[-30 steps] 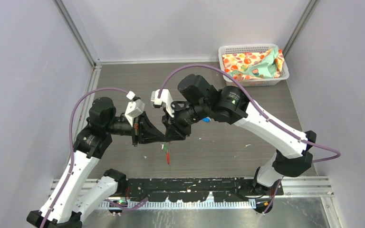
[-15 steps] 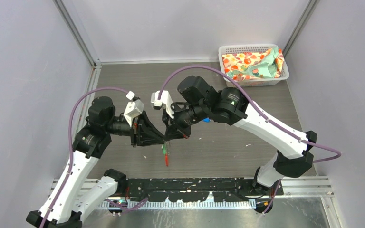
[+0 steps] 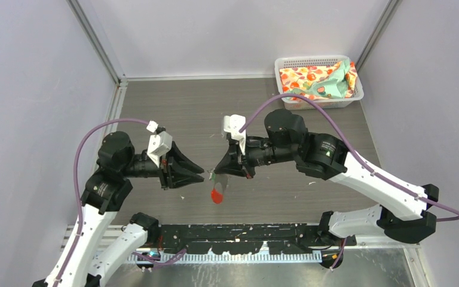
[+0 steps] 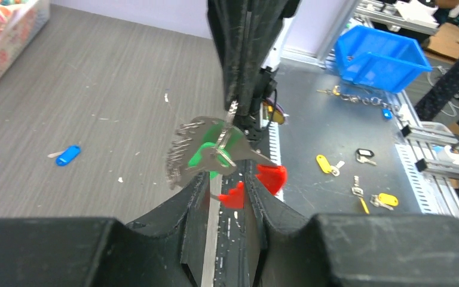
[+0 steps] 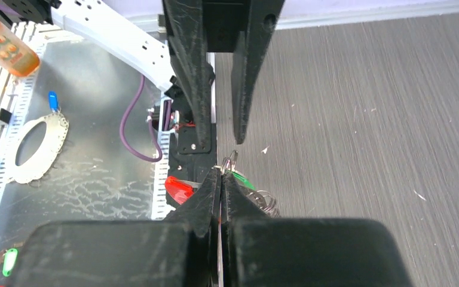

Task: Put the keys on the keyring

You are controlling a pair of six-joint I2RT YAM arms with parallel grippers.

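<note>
Keyring [image 4: 182, 149] hangs in the air from the right end effector [image 5: 220, 173], whose fingers are pressed together on its wire. The green key [image 4: 206, 156] seems already threaded on it, and the red tag [image 4: 272, 177] dangles beneath. Facing the keyring tip to tip, the left end effector [image 3: 202, 173] stands spread and pinches nothing. Well apart from the keyring, toward the basket [image 4: 12, 54], the blue key [image 4: 67, 155] lies flat on the table [image 4: 125, 89] with its blade pointing away, so the free left arm looks likelier to fetch it.
</note>
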